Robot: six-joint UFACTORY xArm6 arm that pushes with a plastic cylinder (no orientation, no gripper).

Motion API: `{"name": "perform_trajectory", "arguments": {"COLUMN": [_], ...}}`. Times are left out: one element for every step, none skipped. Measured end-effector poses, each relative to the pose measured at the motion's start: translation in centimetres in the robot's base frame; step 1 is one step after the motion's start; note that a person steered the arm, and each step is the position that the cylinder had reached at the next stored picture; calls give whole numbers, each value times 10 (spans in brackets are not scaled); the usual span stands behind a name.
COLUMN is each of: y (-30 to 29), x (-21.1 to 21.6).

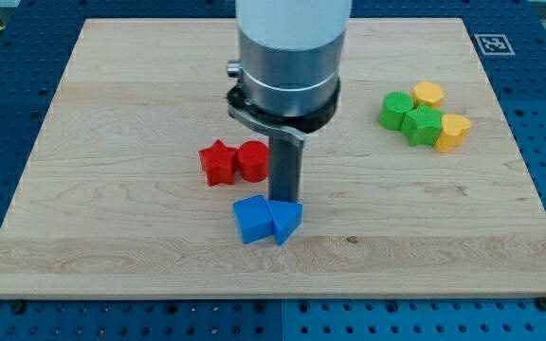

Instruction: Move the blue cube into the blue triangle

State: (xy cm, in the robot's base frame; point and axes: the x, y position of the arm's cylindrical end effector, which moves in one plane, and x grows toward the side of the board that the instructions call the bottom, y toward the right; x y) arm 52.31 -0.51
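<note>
The blue cube [251, 220] lies on the wooden board [112, 189] below the middle of the view. The blue triangle [285, 221] lies against its right side, touching it. My tip [283, 200] stands just above the blue triangle's top edge, at the seam between the two blue blocks. The arm's wide grey body [287, 57] hangs above the rod and hides the board behind it.
A red star [217, 162] and a red cylinder [252, 160] touch each other just up-left of the tip. At the view's right a cluster holds two green blocks [410, 117], a yellow hexagon [428, 94] and a yellow heart [453, 132].
</note>
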Motion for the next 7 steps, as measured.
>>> {"name": "perform_trajectory", "arguments": {"y": [-38,-72,-85,-85,-74,-57,-45], "x": [0,0,4,17,20,21,22]}}
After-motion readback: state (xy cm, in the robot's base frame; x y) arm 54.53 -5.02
